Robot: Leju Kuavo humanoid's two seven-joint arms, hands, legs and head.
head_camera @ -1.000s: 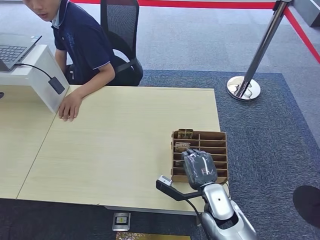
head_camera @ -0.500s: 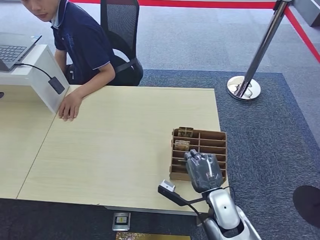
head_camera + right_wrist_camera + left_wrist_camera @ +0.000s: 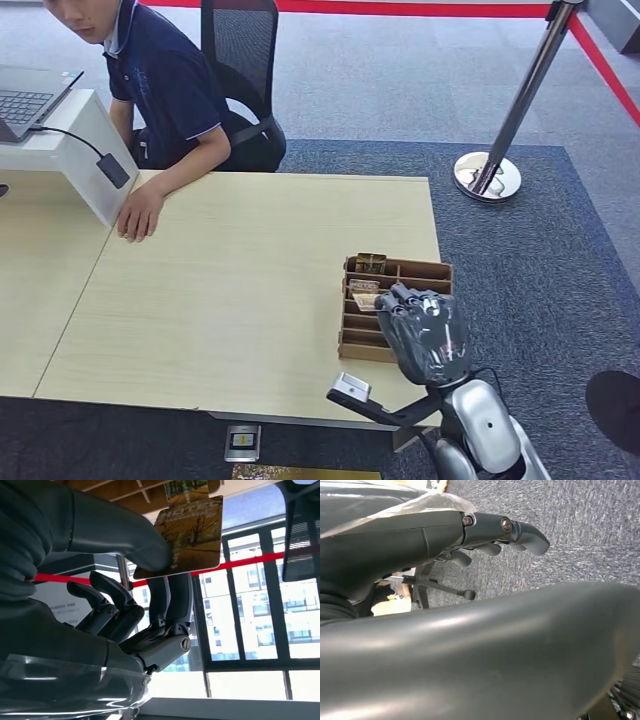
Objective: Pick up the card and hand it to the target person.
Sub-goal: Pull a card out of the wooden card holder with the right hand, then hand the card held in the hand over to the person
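— Where are we holding the card (image 3: 190,535) right now?

— We are pinching it in our right hand (image 3: 424,335), between the thumb and the fingers (image 3: 175,597), just above the brown slotted box (image 3: 407,310) at the near right corner of the table (image 3: 241,290). The card is jutting out past the fingertips, its long side running away from the palm.

— And the person (image 3: 162,95)?

— Sitting at the far left side of the table, one hand resting flat on the top. That is well apart from the card, across the table and to our left, so we are judging that the hand-over calls for a long reach leftward and forward.

— Which arm is nearer?

— The left would be, but the card is in the right. Our left hand (image 3: 497,535) is hanging over the carpet, fingers loosely curled and holding nothing.

— Any risk?

— The pinch is covering only one corner of the card, so we are expecting it could twist during a swing.
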